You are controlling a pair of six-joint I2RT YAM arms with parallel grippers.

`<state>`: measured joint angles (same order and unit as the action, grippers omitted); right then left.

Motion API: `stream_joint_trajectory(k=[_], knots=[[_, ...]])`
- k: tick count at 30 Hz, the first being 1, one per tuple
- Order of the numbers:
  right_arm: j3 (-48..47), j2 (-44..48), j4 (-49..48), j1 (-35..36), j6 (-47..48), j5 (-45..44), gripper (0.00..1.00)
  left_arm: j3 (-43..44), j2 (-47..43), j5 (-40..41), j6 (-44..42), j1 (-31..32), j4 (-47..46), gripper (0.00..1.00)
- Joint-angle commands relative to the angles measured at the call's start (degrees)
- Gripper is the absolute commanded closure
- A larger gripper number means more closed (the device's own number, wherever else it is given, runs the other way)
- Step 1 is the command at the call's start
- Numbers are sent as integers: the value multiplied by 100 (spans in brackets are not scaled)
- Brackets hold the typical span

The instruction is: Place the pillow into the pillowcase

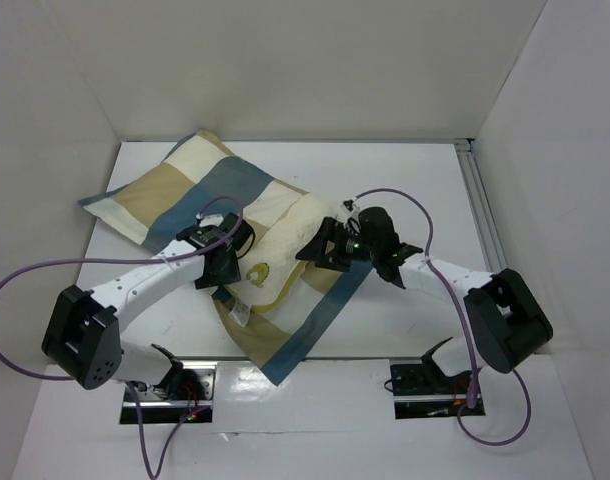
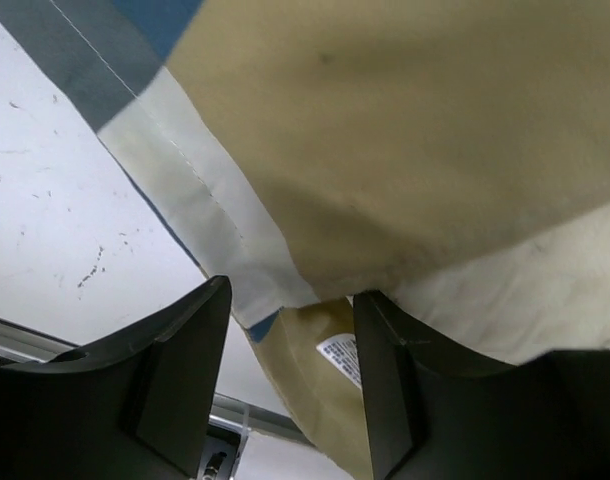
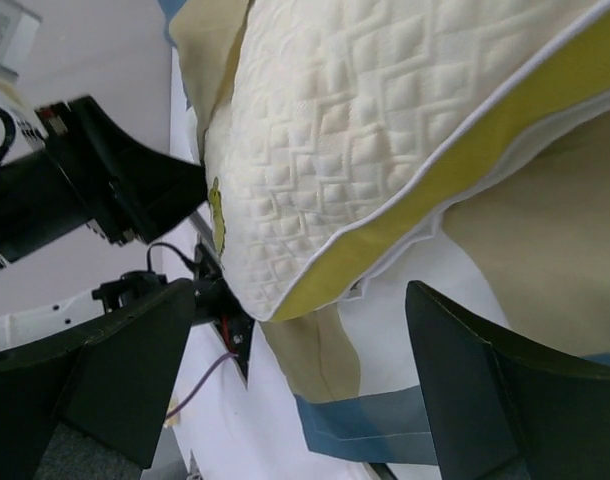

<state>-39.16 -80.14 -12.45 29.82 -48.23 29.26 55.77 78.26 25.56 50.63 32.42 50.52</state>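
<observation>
The pillowcase (image 1: 175,195), in blue, tan and cream checks, lies slanted from the back left toward the front centre. The cream pillow (image 1: 285,245) shows at its open middle, partly covered by the cloth. My left gripper (image 1: 228,262) sits at the pillow's left edge, jaws apart. In the left wrist view the pillowcase hem (image 2: 225,250) hangs just beyond the left gripper (image 2: 290,310), with the pillow's white tag (image 2: 340,355) between the fingers. My right gripper (image 1: 323,250) stands open at the pillow's right side. The quilted pillow (image 3: 325,130) and its yellow band (image 3: 435,210) lie ahead of the right gripper (image 3: 300,330).
White walls close in the table at the back and both sides. An aluminium rail (image 1: 480,210) runs along the right edge. Both arm mounts (image 1: 170,385) (image 1: 435,385) stand at the near edge, with purple cables looping off the arms.
</observation>
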Motion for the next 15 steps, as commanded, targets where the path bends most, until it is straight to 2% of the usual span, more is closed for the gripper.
stream_joint_trajectory(k=[1,7,10,11,12,13,14,15], knots=[[-109,-265,-591,260,-117,264,7,101,5,327,343,-148,-139,36],[-329,-933,-1118,516,-292,406,6,101,58,265,184,-368,-192,44],[-645,-1345,-1321,577,-345,406,11,39,58,-5,27,-430,-341,61],[-837,-1555,-1322,629,-345,266,14,39,58,-103,26,-430,-341,90],[-909,-1653,-1322,630,-406,265,20,39,58,-243,-140,-430,-402,100],[-979,-1741,-1374,630,-407,265,32,118,58,-436,-254,-430,-542,100],[-1049,-1820,-1374,630,-459,265,49,119,58,-760,-369,-430,-604,100],[-1207,-1873,-1374,630,-459,265,88,319,-3,-763,-439,-186,-605,100]])
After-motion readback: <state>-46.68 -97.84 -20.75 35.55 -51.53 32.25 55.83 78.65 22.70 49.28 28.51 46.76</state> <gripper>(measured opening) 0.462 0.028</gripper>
